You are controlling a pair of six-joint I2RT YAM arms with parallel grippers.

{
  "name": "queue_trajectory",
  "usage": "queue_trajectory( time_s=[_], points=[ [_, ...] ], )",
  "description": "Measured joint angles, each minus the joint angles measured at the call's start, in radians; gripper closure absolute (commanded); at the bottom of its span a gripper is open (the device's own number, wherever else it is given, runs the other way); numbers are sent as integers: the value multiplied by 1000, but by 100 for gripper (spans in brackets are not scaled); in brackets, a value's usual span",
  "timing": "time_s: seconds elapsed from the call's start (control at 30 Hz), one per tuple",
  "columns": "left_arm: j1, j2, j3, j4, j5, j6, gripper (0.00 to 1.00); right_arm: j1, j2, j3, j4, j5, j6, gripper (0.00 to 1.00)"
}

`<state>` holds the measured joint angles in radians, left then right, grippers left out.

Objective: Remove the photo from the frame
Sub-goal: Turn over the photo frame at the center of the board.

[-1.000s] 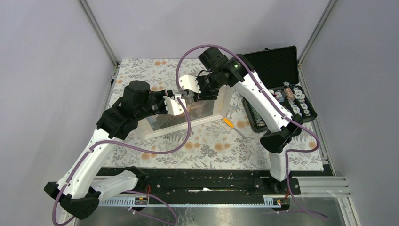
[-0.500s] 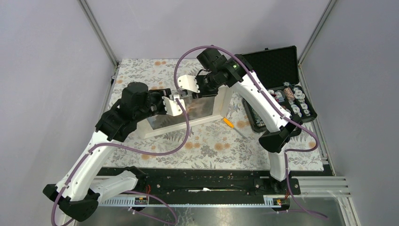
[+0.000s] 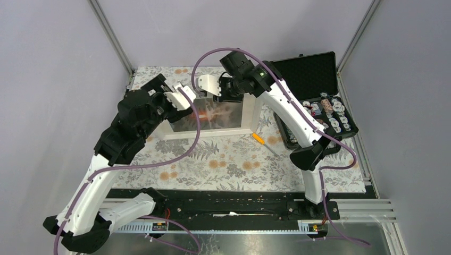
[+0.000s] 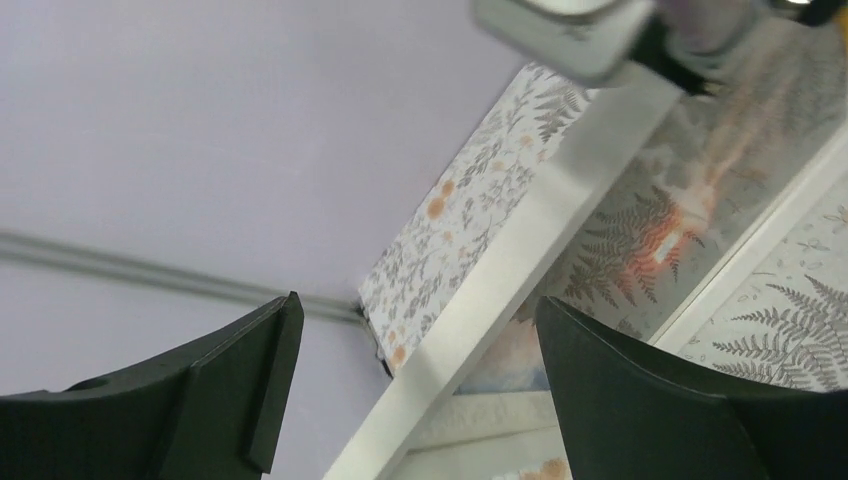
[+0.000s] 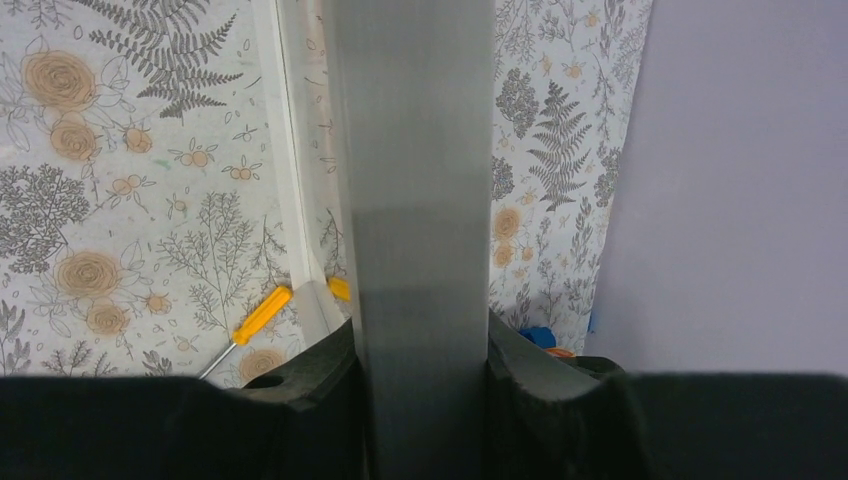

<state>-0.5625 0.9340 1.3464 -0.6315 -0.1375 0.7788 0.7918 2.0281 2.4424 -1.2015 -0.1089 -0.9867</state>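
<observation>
- Your left claw [image 3: 178,95] is wide apart and holds nothing. It is just beside the upper left corner of the frame [image 3: 207,133].
- In the left wrist view, the frame's white edge passes between the two fingers [image 4: 200,390], but farther away than their tips.
- The frame stands on its long edge on the flowered cloth [image 3: 228,164].
- The photo [image 3: 213,114] is inside the frame. You can see its orange glow through the front.
- Your right claw [image 5: 418,340] is clamped on the frame's top edge, with one finger on each side.
- A screwdriver [image 3: 258,138] with a yellow handle lies on the cloth, just right of the frame.
- An open black case [image 3: 311,74] is at the far right.
</observation>
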Motion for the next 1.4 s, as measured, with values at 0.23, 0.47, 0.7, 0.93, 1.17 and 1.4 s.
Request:
queue_trajectory(
  time_s=[0.23, 0.47, 0.7, 0.93, 1.17, 1.4],
  points=[
    [53, 79, 95, 5, -180, -187, 5, -24, 64, 92, 3, 6, 56, 100],
    [263, 200, 259, -34, -241, -394, 6, -96, 109, 140, 100, -53, 206, 100],
    [418, 293, 355, -112, -204, -549, 7, -201, 137, 143, 238, -199, 468, 100],
    [515, 379, 375, -198, -110, -647, 8, -315, 168, 129, 378, -323, 730, 100],
    [541, 399, 375, -222, -54, -676, 9, -394, 170, 78, 436, -360, 864, 100],
    [569, 393, 304, -196, -10, -691, 12, -437, 144, 2, 464, -412, 916, 100]
  ],
)
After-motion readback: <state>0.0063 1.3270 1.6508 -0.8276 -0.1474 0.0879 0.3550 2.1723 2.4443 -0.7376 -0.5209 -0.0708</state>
